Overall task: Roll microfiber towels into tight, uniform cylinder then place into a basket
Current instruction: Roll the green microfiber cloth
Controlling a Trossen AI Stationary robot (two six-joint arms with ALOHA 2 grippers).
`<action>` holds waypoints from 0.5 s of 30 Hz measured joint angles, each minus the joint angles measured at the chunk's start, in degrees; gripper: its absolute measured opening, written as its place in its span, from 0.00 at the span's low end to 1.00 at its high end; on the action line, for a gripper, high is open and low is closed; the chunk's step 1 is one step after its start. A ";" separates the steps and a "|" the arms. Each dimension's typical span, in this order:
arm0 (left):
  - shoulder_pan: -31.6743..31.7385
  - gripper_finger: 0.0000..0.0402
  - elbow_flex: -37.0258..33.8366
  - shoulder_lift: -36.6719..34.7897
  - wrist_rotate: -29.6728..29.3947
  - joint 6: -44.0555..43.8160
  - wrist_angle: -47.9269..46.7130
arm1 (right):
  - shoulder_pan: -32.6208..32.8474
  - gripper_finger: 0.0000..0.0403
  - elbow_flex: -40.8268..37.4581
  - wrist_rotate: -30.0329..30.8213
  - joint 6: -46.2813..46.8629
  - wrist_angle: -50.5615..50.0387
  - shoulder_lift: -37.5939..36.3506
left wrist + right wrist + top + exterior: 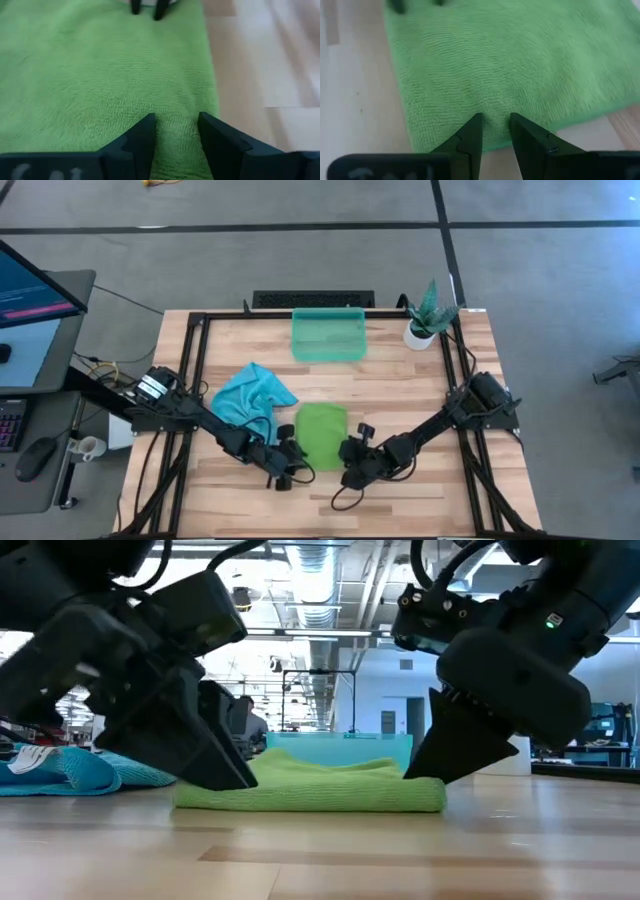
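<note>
The lime green microfiber towel (pixel 320 432) lies folded flat on the wooden table, near its front edge. My left gripper (pixel 288 470) stands open at the towel's near left corner (pixel 176 122). My right gripper (pixel 352 468) stands open at the near right corner (pixel 495 120). Both slant down at the cloth (pixel 310 790). The turquoise towel (pixel 252 392) lies crumpled on the table to the left. The teal basket (pixel 328 335) stands at the far middle. My left gripper has its fingertips (pixel 149 122) low over the green towel's top layer near a side edge (pixel 212 107), slanting down from the near left; whether they touch I cannot tell. My right gripper has its fingertips (pixel 476 121) just inside the towel's near edge (pixel 485 145), slanting down from the near right; whether they touch I cannot tell.
A small white pot with a green plant (pixel 428 315) stands at the far right corner. A black frame (pixel 200 360) runs along the table's sides. Bare wood lies between the towel and the basket and along the front edge.
</note>
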 joint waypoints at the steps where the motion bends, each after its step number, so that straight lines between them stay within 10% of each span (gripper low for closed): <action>1: -0.06 0.36 0.46 0.02 0.75 0.00 0.09 | 0.02 0.30 0.00 0.11 0.58 -0.58 -0.04; 15: -0.15 0.36 4.73 -3.90 -3.23 7.52 -10.08 | 0.48 0.30 0.89 1.48 -5.48 0.16 -2.81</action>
